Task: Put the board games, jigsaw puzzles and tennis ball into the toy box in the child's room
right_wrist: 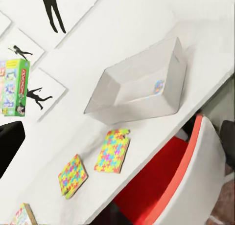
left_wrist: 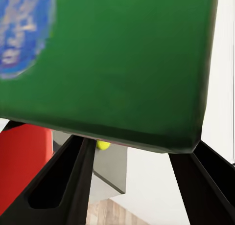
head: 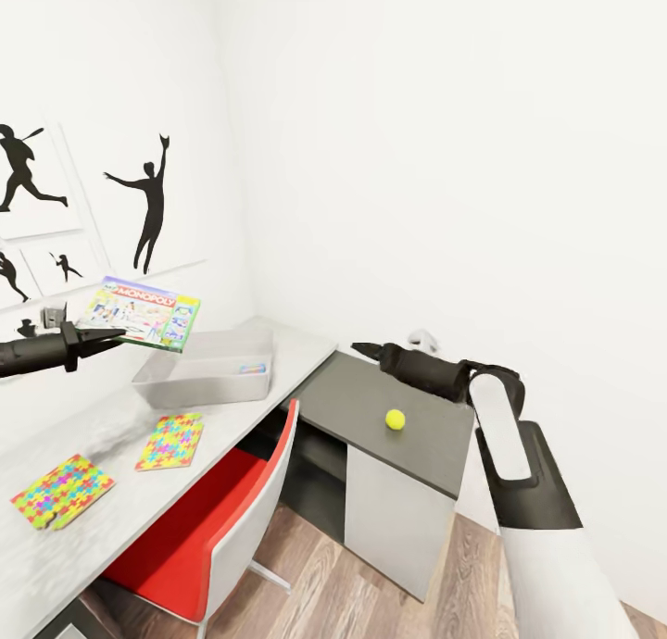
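Left hand [head: 111, 335] is gripping the Monopoly board game [head: 141, 313] by its near edge, holding it in the air just short of the toy box [head: 206, 377].

Held roughly flat, the game is hanging above the bench [head: 111, 509], its long axis pointing along the arm toward the tub, which is lying ahead and below. Right hand [head: 363, 349] is hovering over the dark cabinet [head: 371, 403] near the tennis ball [head: 396, 419]; I cannot tell its grip. Two jigsaw puzzles [head: 171, 441] are lying on the bench.
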You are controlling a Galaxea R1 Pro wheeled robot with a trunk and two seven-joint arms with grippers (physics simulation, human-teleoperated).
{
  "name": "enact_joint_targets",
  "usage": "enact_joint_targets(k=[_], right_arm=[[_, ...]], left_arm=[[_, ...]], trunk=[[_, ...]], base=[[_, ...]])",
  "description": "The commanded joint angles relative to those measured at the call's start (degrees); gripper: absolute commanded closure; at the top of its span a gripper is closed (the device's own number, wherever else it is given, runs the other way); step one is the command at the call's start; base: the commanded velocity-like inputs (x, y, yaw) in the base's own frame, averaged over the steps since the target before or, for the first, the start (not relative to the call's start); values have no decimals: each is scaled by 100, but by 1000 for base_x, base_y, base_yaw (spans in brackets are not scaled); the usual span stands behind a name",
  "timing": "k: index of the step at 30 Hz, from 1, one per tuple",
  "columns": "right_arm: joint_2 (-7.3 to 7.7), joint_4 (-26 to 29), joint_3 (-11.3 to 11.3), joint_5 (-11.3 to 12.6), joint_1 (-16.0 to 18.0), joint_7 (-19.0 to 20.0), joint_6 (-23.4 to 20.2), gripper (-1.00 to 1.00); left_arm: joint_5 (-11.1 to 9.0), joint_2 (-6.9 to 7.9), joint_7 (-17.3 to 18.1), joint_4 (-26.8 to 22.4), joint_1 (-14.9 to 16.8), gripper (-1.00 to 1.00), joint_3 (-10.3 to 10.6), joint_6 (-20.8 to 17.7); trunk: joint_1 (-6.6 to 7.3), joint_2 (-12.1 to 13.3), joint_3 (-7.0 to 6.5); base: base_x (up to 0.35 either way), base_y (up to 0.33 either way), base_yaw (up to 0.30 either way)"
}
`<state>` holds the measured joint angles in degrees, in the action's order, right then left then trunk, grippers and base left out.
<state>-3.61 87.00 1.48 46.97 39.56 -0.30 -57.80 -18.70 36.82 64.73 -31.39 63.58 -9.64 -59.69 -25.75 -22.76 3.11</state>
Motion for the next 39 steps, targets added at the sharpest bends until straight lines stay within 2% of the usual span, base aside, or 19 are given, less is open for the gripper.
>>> enact_joint_targets(k=[1, 3, 4, 6, 8, 11, 15, 16, 18, 22, 26, 31, 35, 39], right_arm=[[-110, -237, -5, 0, 382, -360, -89, -100], [-282, -911, -6, 18, 963, -960, -141, -100], [-315, -1127, -7, 19, 1090, -1090, -150, -100], [-371, -2013, -17, 28, 1458, -1470, -189, -100], [-368, -2534, -34, 31, 1612, -1621, -202, -100], [-367, -2740, -19, 31, 1680, -1691, -200, -100], [-357, -2806, -28, 31, 1705, -1711, -202, -100], [-355, -2814, -28, 31, 1708, -1714, -198, -100], [-356, -2821, -16, 31, 1710, -1716, -191, -100], [-354, -2672, -8, 31, 1697, -1726, -184, -100], [-352, -2211, -4, 31, 1599, -1727, -216, -100], [-360, -1835, 6, 31, 1589, -1735, -220, -100], [-350, -1759, 1, 36, 1590, -1732, -220, -100], [-344, -1744, -1, 39, 1590, -1728, -220, -100]], left_arm=[[21, -34, 29, 2, 7, 100, -6, -13], [24, -111, 23, 1, 9, 100, 1, -2], [28, -131, 21, 1, 8, 100, 2, 0], [37, -197, 14, 1, 8, 100, 12, 13], [56, -242, 4, 1, 6, 100, 28, 19], [70, -367, -8, 6, 8, 100, 45, 19], [73, -560, -126, 15, 12, 100, 51, 14], [70, -645, -265, 23, 16, 100, 49, 13], [60, -809, -593, 34, 22, 100, 29, 12], [-14, -1192, -1628, 43, 38, 100, -16, 11], [-134, -1434, -2095, 48, 89, 100, -26, 24], [-176, -1533, -2257, 51, 104, 100, -41, 27], [-179, -1555, -2290, 46, 110, 100, -302, 28], [-184, -1562, -2293, 44, 110, 100, -447, 28]], trunk=[[-3, -16, 15], [-3, -16, 15], [-3, -16, 15], [-3, -16, 15], [-3, -16, 15], [-3, -16, 15], [-3, -16, 15], [-3, -16, 15], [-3, -16, 15], [-3, -16, 15], [-3, -16, 15], [-3, -16, 15], [-3, -16, 15], [-3, -16, 14]], base=[[5, 0, 0], [3, 0, 0], [2, 0, 0], [1, 0, 0], [0, 0, 0], [0, 0, 0], [0, 0, 0], [0, 0, 16], [0, 0, 114], [0, 0, 234], [0, 0, 282], [0, 0, 291], [0, 0, 190], [24, 0, 35]])
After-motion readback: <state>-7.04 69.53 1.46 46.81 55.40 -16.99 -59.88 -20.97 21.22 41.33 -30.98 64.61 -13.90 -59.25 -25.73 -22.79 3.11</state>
